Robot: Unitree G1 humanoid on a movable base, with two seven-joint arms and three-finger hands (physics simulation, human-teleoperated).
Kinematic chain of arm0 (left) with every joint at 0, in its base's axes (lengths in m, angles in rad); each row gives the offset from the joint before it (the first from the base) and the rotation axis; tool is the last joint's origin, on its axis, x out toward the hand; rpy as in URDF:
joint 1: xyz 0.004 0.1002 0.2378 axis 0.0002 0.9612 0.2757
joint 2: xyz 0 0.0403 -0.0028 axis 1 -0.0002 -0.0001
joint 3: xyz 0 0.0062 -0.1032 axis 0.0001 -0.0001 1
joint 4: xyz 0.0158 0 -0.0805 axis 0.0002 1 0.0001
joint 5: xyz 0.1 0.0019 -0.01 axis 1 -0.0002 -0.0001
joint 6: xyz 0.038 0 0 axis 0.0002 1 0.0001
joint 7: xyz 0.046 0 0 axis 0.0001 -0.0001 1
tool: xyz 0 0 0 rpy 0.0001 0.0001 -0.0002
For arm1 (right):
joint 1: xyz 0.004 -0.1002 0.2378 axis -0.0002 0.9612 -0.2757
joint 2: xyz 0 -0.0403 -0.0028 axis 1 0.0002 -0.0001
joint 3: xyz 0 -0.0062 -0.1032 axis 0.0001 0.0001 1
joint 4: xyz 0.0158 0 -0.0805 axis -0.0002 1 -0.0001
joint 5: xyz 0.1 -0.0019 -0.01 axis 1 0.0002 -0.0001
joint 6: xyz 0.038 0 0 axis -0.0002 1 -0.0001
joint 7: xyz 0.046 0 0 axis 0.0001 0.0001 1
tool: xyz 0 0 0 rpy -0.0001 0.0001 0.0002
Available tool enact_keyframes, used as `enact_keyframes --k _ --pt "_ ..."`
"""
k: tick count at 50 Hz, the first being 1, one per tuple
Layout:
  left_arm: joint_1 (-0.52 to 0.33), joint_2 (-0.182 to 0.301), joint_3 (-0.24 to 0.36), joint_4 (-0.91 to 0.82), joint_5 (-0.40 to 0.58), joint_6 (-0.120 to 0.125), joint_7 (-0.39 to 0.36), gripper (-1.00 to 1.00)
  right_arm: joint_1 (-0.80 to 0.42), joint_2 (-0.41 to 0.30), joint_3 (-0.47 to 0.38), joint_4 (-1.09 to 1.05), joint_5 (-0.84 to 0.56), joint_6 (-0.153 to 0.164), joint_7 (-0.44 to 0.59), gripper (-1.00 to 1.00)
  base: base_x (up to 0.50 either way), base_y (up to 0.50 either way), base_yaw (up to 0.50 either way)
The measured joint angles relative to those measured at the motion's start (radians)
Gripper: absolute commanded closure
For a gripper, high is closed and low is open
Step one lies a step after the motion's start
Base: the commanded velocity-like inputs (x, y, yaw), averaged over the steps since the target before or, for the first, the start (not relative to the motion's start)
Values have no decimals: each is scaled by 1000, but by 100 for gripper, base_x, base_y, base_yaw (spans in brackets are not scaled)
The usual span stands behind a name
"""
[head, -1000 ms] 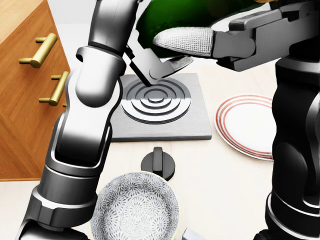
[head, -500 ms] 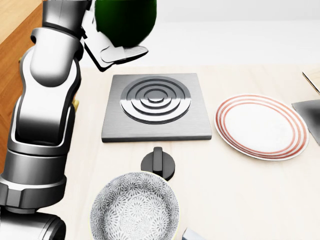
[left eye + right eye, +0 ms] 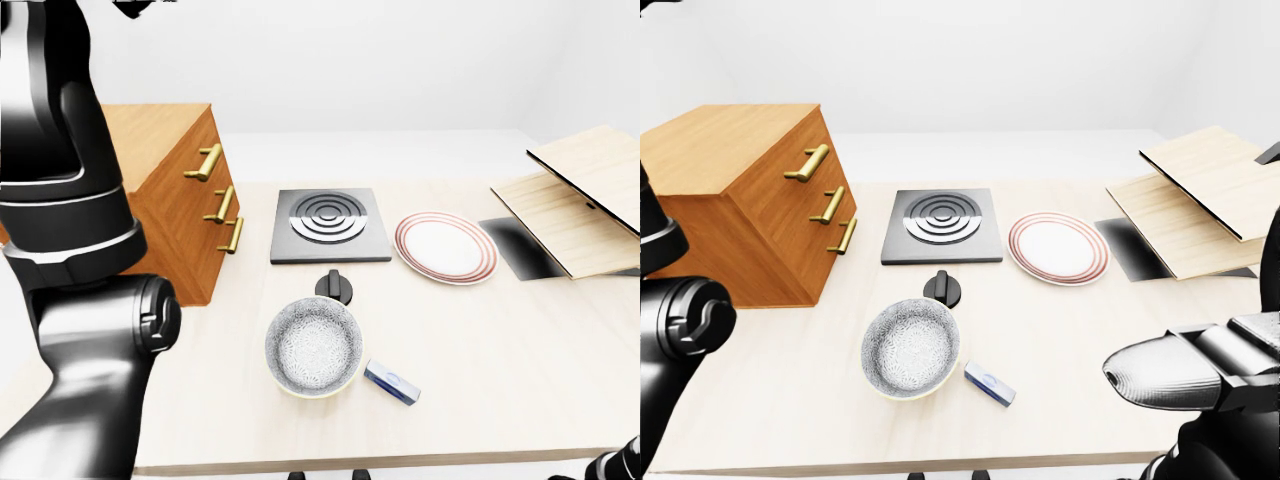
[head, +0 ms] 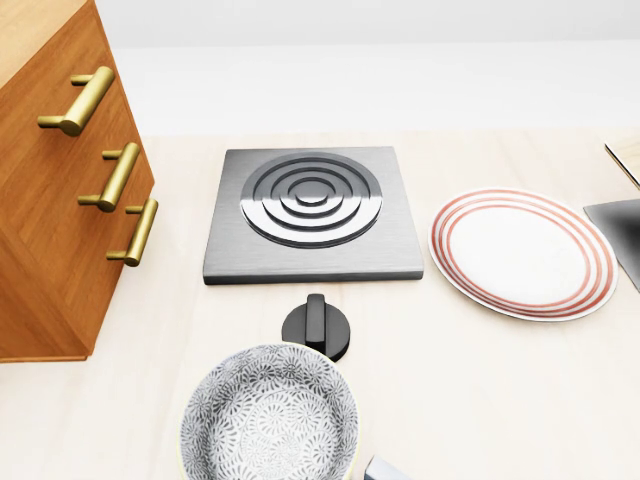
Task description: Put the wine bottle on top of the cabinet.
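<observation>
- One pale, textured fingertip of the right hand shows at about 4 o'clock in the right-eye view, pointing toward the view's left; the other fingers are cut off by the frame edge, so how far they are spread cannot be told, and nothing shows in their grasp.
- The left hand's fingers lie outside every view. The left arm shows, a dark column filling the 9 o'clock side of the left-eye view and running off the top edge.
- The wine bottle is not visible in any of the three views.
- The cabinet stands at 10 o'clock in the right-eye view, resting on the tabletop, with three brass handles down its drawer face. Its flat top looks bare where visible, but the left arm covers part of it in the left-eye view.
- A square hotplate lies near the middle of the head view, with a black knob just below it at 6 o'clock.
- A patterned bowl sits below the knob, cut off by the head view's bottom edge.
- A red-rimmed plate lies at 3 o'clock of the hotplate.
- A small blue-and-white box lies beside the bowl; its label is too small to read.
- Pale wooden boards lean at 2 o'clock, partly cut by the frame.
</observation>
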Motion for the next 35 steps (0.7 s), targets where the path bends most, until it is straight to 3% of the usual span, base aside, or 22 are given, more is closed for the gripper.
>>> enact_keyframes --k 8,21,35 --pt "-155 134 15 152 -53 0 -57 100 17 -3 8 2 -3 0 -8 -100 0 0 0" --pt "-294 307 24 430 -26 0 -134 100 14 -1 39 16 -42 0 -8 -100 0 0 0" --pt "-311 443 45 709 10 0 -234 100 -9 7 82 27 -95 0 -2 -100 0 0 0"
